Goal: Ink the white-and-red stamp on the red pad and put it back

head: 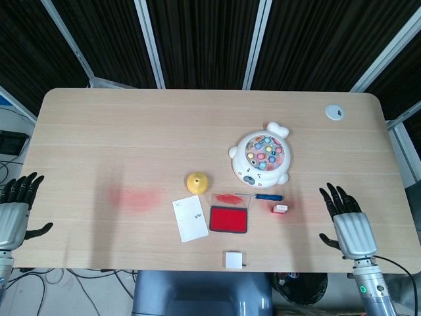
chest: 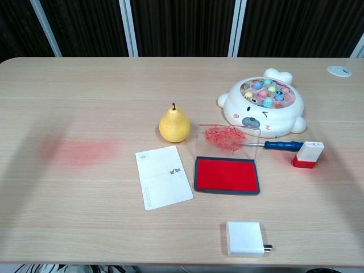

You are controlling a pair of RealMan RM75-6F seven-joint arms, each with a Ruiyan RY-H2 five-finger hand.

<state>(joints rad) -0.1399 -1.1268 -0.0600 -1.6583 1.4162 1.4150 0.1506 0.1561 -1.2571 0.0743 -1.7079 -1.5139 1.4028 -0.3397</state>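
Note:
The white-and-red stamp [head: 281, 209] [chest: 307, 154] stands on the table, right of the red ink pad [head: 228, 219] [chest: 227, 175], whose clear lid is raised at the back. My right hand [head: 346, 222] hovers open near the table's front right, fingers spread, well to the right of the stamp and apart from it. At the far left edge my left hand [head: 14, 213] is open too, holding nothing. Neither hand shows in the chest view.
A yellow pear [chest: 174, 125], a white card [chest: 164, 176], a blue-handled screwdriver [chest: 280, 145] and a white fishing-game toy [chest: 264, 103] surround the pad. A white charger block [chest: 245, 238] lies near the front edge. A red stain [chest: 79, 151] marks the left of the table.

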